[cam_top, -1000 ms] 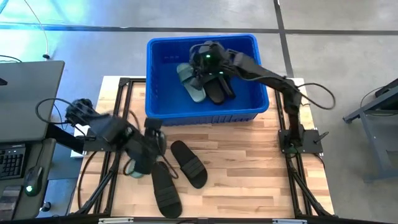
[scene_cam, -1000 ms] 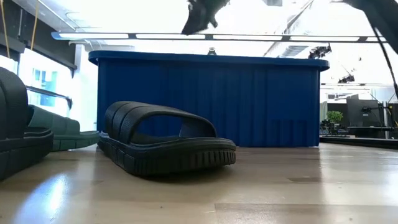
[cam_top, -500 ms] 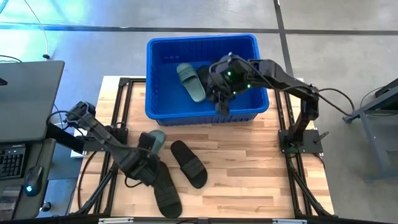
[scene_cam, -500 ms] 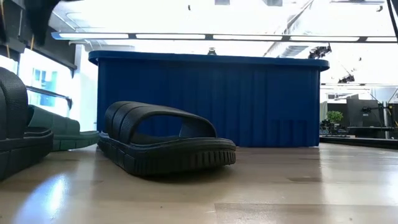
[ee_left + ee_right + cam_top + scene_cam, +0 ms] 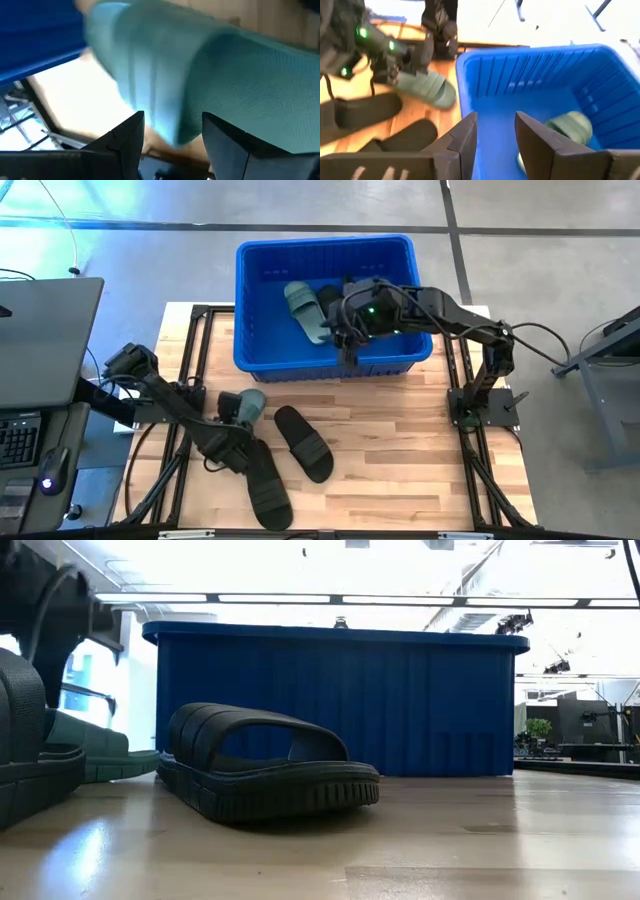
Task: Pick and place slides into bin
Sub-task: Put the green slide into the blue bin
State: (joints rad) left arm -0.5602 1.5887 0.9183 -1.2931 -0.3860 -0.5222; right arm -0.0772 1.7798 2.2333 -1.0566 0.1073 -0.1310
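Green slide [image 5: 250,402] on table at left gripper [image 5: 232,408], toe end aimed up-table at blue bin [image 5: 260,352], long axis roughly along the reach to the bin; left wrist view puts its ribbed strap [image 5: 150,70] right ahead of spread fingers [image 5: 125,142], looks lined up to straddle strap, not yet pinching. Two black slides [image 5: 303,442] [image 5: 266,483] flat on wood just beside, long axes diagonal, waiting their turn. Right gripper [image 5: 347,330] spread and empty over bin's front part, other green slide [image 5: 306,310] plus a black one lying inside.
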